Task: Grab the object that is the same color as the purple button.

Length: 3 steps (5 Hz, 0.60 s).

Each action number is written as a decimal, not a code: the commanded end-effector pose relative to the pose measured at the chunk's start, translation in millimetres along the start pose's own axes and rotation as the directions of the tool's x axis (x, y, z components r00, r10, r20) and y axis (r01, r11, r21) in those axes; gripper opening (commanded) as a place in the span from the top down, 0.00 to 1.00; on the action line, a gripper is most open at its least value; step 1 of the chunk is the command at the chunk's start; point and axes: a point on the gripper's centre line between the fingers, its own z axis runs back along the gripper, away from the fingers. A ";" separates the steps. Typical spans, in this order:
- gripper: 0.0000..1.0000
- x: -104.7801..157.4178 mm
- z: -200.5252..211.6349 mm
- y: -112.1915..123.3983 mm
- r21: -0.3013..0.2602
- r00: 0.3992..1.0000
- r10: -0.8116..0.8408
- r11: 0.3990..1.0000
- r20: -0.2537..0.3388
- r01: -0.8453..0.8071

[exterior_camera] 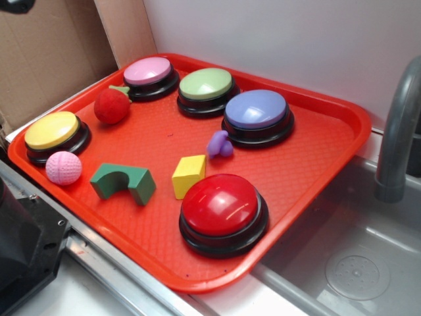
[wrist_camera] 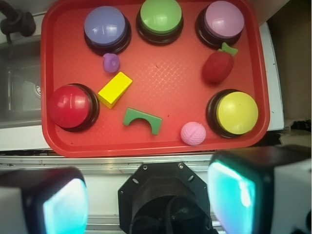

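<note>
Tool [wrist_camera: 146, 200] agape — off tray [wrist_camera: 48, 73] edge

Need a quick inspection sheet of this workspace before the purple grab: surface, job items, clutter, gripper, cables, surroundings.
Surface: red tray, flat beside a sink.
Job's things: purple toy lies just in front of the purple button.
Clutter: pink, green, yellow, red buttons; strawberry, pink ball, green arch, yellow block.
Gripper: gripper open, off the tray, holding nothing.
Cables: nothing seen.
Surroundings: faucet, cardboard, white wall.
</note>
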 end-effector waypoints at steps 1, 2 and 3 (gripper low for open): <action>0.00 0.0 0.0 0.0 0.000 1.000 0.000 1.000 0.000 0.000; 0.00 18.9 -16.2 -8.0 -0.041 0.994 -0.028 0.999 0.102 0.033; 0.00 48.0 -51.5 -25.1 -0.012 0.987 -0.030 0.999 0.156 0.033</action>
